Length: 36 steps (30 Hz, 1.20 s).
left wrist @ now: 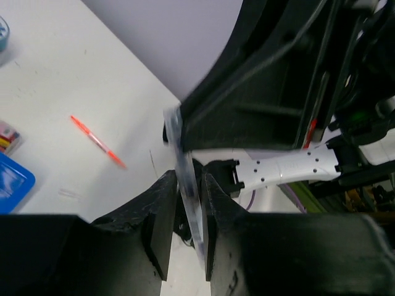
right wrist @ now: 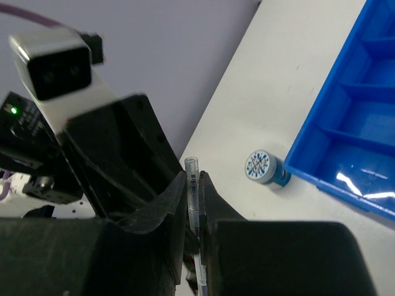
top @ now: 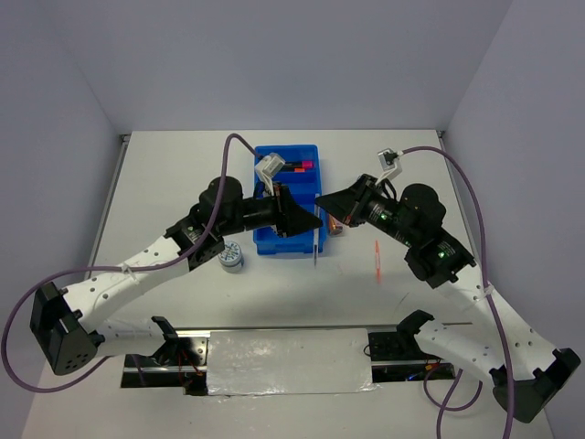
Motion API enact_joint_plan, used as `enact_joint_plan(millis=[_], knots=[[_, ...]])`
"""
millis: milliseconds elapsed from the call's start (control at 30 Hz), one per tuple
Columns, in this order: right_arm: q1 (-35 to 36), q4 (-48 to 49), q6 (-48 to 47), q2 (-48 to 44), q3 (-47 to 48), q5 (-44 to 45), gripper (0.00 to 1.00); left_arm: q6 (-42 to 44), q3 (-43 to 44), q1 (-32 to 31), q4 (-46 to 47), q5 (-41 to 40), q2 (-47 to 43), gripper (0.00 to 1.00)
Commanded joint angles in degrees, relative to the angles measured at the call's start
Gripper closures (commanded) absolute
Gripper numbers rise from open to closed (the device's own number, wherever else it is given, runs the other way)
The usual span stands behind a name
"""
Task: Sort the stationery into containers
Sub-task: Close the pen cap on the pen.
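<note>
A thin grey pen (top: pixel 315 249) hangs upright just off the near right corner of the blue four-compartment tray (top: pixel 265 245). Both grippers meet at it. My left gripper (top: pixel 317 222) is open around the pen, which shows between its fingertips in the left wrist view (left wrist: pixel 185 161). My right gripper (top: pixel 322 201) is shut on the same pen near its clear end (right wrist: pixel 192 166). Markers with pink and orange caps (top: pixel 298 167) lie in the tray's far compartment. A blue-white tape roll (top: pixel 232 258) stands on the table left of the tray. An orange pen (top: pixel 377 261) lies on the table to the right.
A small pink-brown item (top: pixel 336 226) lies by the tray's right side under my right gripper. The orange pen (left wrist: pixel 95 140) and a tray corner (left wrist: pixel 12 182) show in the left wrist view. The tape roll (right wrist: pixel 265 168) and tray (right wrist: pixel 364 123) show in the right wrist view.
</note>
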Motion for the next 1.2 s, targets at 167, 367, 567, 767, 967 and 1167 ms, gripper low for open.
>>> enact_joint_plan(millis=[167, 367, 567, 767, 967, 1167], knots=[[1.0, -2.7, 1.1, -0.1, 0.9, -2.7, 1.00, -2.2, 2.4, 1.4, 10.2, -0.2, 0.7, 0.67], [0.8, -2.6, 1.5, -0.2, 0.7, -2.0, 1.00, -3.5, 0.6, 1.5, 11.9, 1.3, 0.7, 0.55], [0.8, -2.6, 1.2, 0.6, 1.2, -1.5, 1.00, -3.5, -0.2, 1.5, 11.8, 1.9, 0.1, 0.39], [0.0, -2.3, 1.4, 0.6, 1.0, -1.0, 1.00, -2.8, -0.6, 1.5, 10.8, 3.7, -0.8, 0.28], [-0.9, -2.0, 1.5, 0.8, 2.1, -1.7, 1.00, -2.9, -3.5, 1.4, 10.0, 4.9, -1.4, 0.27], [-1.1, -1.4, 1.8, 1.2, 2.9, -2.6, 1.00, -3.9, -6.8, 1.4, 11.0, 5.4, -2.4, 0.29]])
